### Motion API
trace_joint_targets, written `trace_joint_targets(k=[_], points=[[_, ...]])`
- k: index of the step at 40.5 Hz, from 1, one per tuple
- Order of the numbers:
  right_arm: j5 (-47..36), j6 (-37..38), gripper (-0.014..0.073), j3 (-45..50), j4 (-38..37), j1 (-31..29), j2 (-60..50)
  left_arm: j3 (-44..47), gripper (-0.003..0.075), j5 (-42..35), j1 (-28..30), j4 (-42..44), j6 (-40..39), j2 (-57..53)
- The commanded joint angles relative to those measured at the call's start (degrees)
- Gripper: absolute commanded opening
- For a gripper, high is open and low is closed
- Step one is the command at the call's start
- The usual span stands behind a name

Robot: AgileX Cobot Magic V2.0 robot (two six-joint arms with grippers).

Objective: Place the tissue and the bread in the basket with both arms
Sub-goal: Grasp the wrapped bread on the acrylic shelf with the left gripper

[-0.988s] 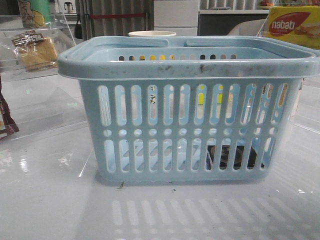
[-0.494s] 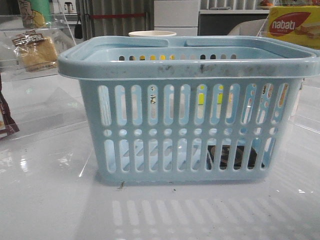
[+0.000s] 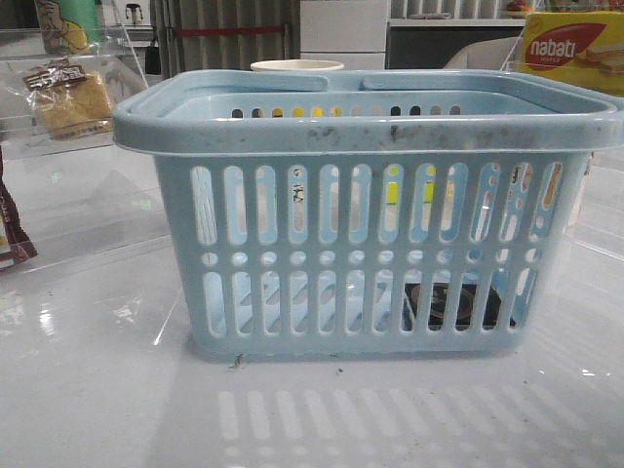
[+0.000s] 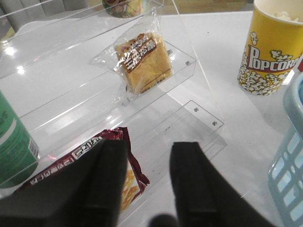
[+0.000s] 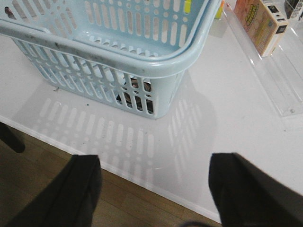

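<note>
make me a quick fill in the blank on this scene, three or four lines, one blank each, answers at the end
1. The wrapped bread lies on a clear acrylic ____.
2. The yellow cup beside the basket has the word ____ printed on it.
3. The left gripper has its jaws ____, holding nothing.
4. The dark tissue pack sits ____ the basket, seen through the slots.

Missing words: shelf; popcorn; open; inside

I see 2 grippers only in the wrist views. Left gripper (image 4: pixel 149 182): 2 matte black fingers (image 4: pixel 106 182), broad, flat-faced, squared tips, no markings. Right gripper (image 5: pixel 154 189): 2 black fingers (image 5: pixel 246 187), wider, blurred, rounded edges. No cables or screws visible on either.
</note>
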Motion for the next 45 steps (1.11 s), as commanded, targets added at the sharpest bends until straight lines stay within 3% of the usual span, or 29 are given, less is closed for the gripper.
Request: trace_joint_targets(k=[1, 6, 28, 45], points=[[-3.8, -0.6, 0.0569, -1.5, -0.3, 0.0, 0.4, -5.5, 0.0524, -2.2, -0.1, -0.4, 0.0, 3.3], [-3.8, -0.6, 0.0569, -1.5, -0.3, 0.0, 0.4, -10.9, 0.0607, 0.2, -0.1, -0.4, 0.0, 9.5], [-3.8, -0.6, 0.0569, -1.5, -0.3, 0.0, 0.4, -32.4, 0.0605, 1.1, 2.9, -4.5, -0.3, 34.1], [-3.8, -0.6, 0.0569, -1.5, -0.3, 0.0, 0.4, -38.9, 0.0595, -4.3, 2.9, -4.5, -0.3, 45.4]])
